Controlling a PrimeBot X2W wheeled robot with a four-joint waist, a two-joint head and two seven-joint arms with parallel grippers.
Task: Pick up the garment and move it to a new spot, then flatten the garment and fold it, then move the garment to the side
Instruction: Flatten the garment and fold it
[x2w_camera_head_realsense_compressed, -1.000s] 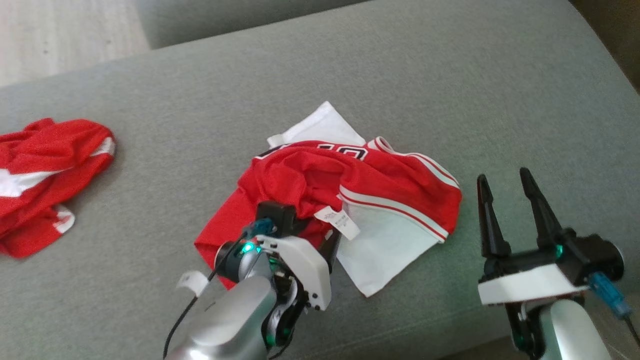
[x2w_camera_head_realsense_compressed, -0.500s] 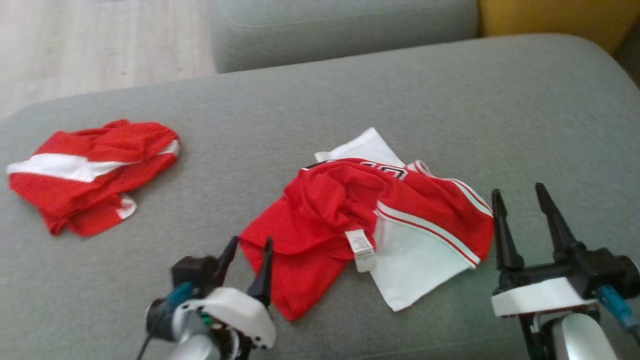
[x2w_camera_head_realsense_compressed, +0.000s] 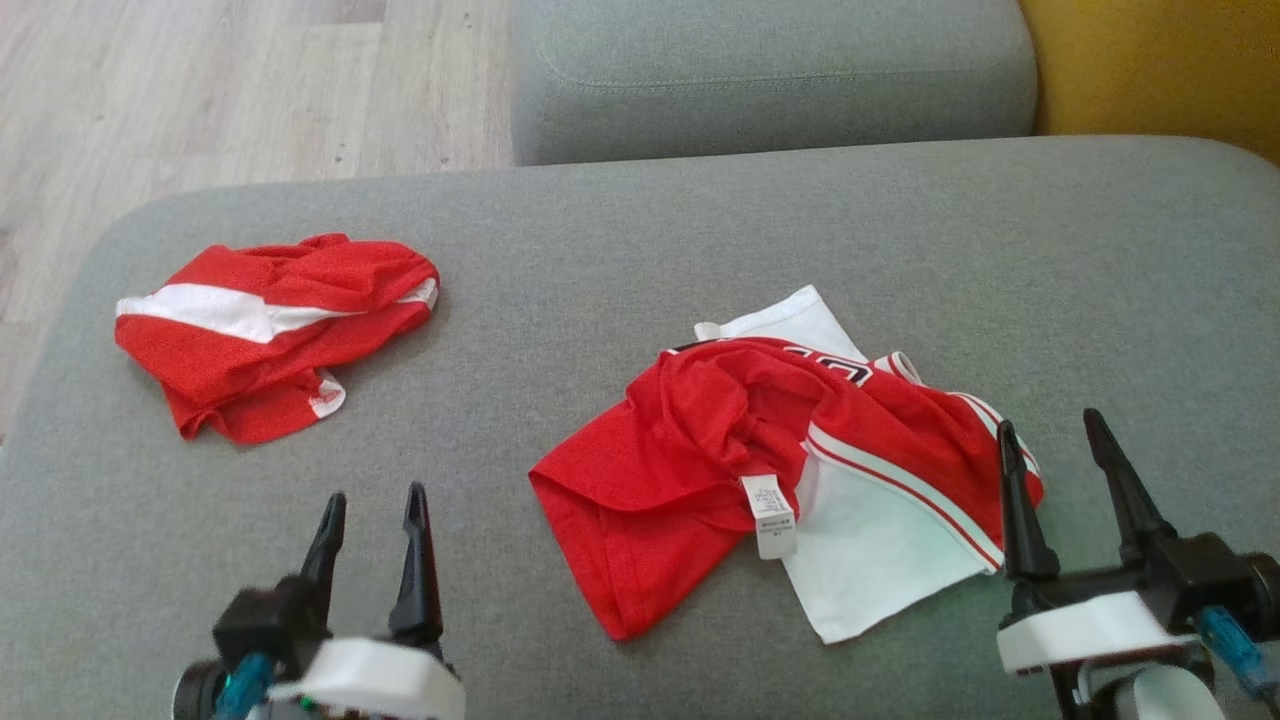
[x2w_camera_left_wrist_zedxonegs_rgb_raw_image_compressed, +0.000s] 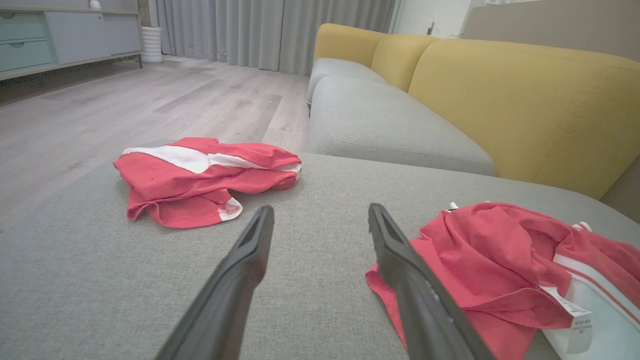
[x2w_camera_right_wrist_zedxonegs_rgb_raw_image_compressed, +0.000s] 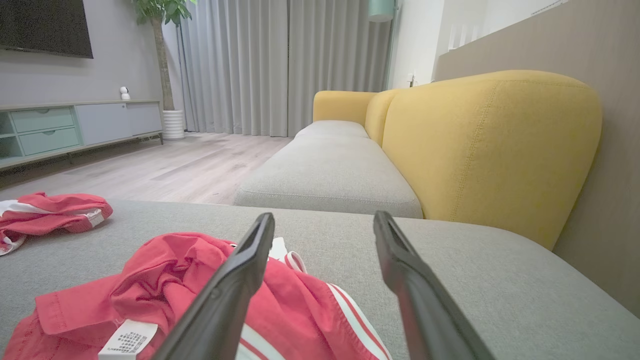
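Nearest me, the left gripper (x2w_camera_head_realsense_compressed: 375, 492) and the right gripper (x2w_camera_head_realsense_compressed: 1048, 420) hang over the grey fabric seat cushion (x2w_camera_head_realsense_compressed: 640, 240), each with its dark fingers spread apart and nothing between them. Just beyond, closer to the right one, the crumpled red-and-white jersey garment (x2w_camera_head_realsense_compressed: 700, 450) lies loose in a heap on the cushion, neither flattened nor folded, so by my reckoning smoothing, folding and setting aside are all left to do. Farther left sits a second bunched red-and-white cloth (x2w_camera_head_realsense_compressed: 270, 320) and, behind everything, the pale wooden floor (x2w_camera_head_realsense_compressed: 200, 80) and yellow sofa back (x2w_camera_head_realsense_compressed: 1150, 70).
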